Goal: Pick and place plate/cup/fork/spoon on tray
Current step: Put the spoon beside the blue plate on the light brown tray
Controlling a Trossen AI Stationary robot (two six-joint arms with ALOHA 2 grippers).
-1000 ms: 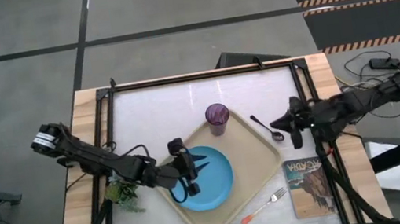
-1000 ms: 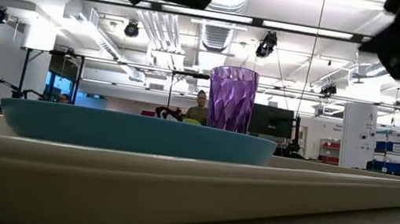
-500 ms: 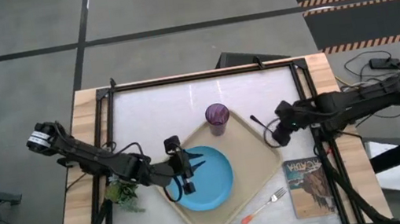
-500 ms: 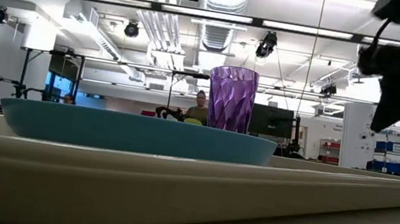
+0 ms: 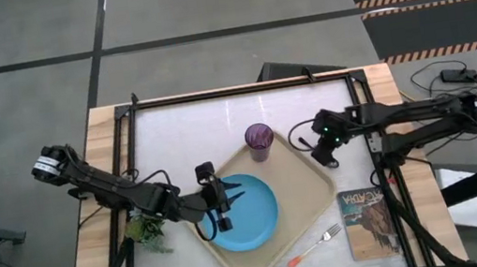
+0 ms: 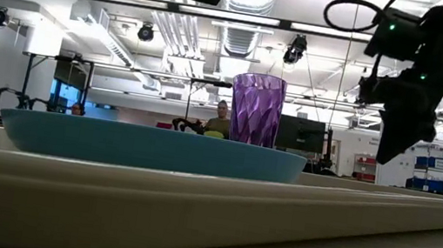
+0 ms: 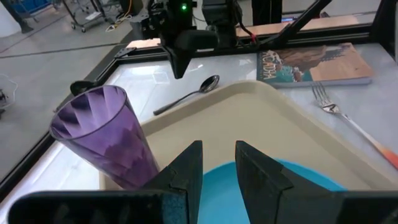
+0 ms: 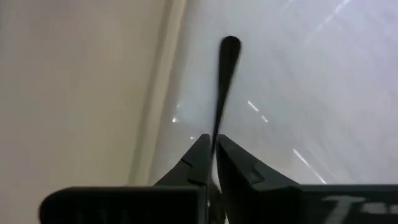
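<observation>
The light-blue plate (image 5: 255, 214) lies in the beige tray (image 5: 302, 190). The purple cup (image 5: 259, 140) stands upright in the tray's far corner. The dark spoon (image 7: 186, 98) lies flat on the table just past the tray's right rim. The orange-handled fork (image 5: 312, 247) lies on the table near the tray's near corner. My left gripper (image 7: 219, 168) is open and empty above the plate's left part. My right gripper (image 7: 178, 71) points down just above the middle of the spoon, fingers shut. The spoon's handle (image 8: 225, 81) shows beyond its fingertips.
A printed book (image 5: 368, 220) lies at the table's right near side. A small green plant (image 5: 144, 231) sits at the table's left edge. A dark frame rail (image 5: 241, 88) runs along the far edge. Bare table lies far of the tray.
My right gripper has gone toward the table's left edge, from beside the right frame post to over the spoon. It has tipped its fingers downward and come lower.
</observation>
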